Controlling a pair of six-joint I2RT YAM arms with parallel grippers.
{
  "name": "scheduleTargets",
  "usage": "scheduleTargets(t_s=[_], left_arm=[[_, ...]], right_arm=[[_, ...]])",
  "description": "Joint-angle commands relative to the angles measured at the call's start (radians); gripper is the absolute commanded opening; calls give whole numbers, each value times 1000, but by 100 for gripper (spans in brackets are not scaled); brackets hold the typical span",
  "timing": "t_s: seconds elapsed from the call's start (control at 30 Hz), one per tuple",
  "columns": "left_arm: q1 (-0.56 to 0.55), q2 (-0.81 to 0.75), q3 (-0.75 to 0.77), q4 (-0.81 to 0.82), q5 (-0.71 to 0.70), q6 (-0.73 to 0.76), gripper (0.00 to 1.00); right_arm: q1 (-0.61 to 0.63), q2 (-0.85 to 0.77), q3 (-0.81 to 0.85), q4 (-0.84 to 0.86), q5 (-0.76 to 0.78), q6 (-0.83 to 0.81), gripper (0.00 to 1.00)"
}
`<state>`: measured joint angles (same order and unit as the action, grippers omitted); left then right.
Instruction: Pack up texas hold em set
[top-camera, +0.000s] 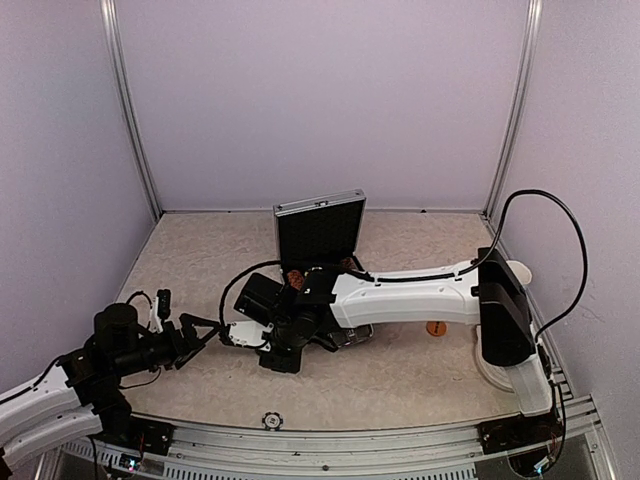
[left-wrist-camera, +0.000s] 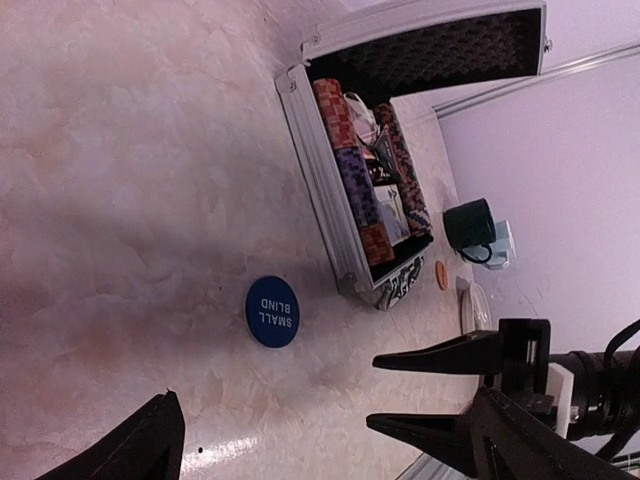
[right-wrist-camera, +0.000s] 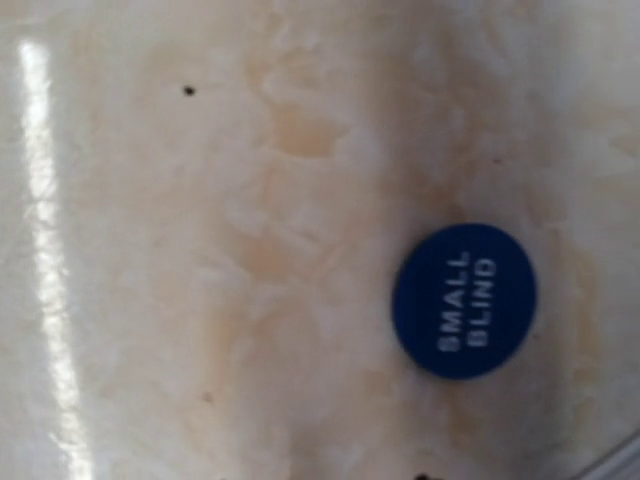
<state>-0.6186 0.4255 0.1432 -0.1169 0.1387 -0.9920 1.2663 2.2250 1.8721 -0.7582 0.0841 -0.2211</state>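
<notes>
Inspection, left to right. The left fingers (left-wrist-camera: 150, 440) are spread wide and grasp nothing; they sit well above the table (left-wrist-camera: 120, 200) and are aimed towards the set. Ahead of them, between them and the case, the blue Small Blind button (left-wrist-camera: 272, 311) lies flat and loose on the table, touching neither pair of fingers. The right fingers (left-wrist-camera: 425, 360) hang over the table close by that button with their tips pointing down. They are parted a little with bare table showing in the gap: released, nothing grasped. Their own camera shows the button but not the tips. Beyond both pairs of fingers stands the case (left-wrist-camera: 318, 175), with its lid (left-wrist-camera: 430, 55) raised at the far side. Inside, chips (left-wrist-camera: 355, 185) are racked on edge in two rows, and the pale items between the rows cannot be identified. A black-and-white patterned item (left-wrist-camera: 400, 290) shows at the case corner nearest the right fingers; whether it is in or out of the case cannot be told. Further right of the right fingers an orange disc (left-wrist-camera: 441, 274), likely another button of the set, lies loose, and a dark mug (left-wrist-camera: 468, 225) stands past it. Assessment: packing is well advanced and most of the chips are stowed; outstanding are one chip at the table's front edge, the Small Blind button, probably the orange disc, and shutting the lid
</notes>
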Motion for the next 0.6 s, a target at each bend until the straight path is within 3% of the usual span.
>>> scheduleTargets(t_s=[0.0,0.23,0.43,0.57], left_arm=[[3,38,-27,139,122,30,98],[4,21,-22,120,107,34,98],[5,3,-1,42,76,52,99],[5,-21,-3,23,60,39,99]], right_arm=[[-18,-50,-11,-15,13,-9,43],[22,-49,-77,-51,-196,-53,66],[102,-26,-75,-13,-314,-59,78],[146,10,-57,-6,-310,-68,85]])
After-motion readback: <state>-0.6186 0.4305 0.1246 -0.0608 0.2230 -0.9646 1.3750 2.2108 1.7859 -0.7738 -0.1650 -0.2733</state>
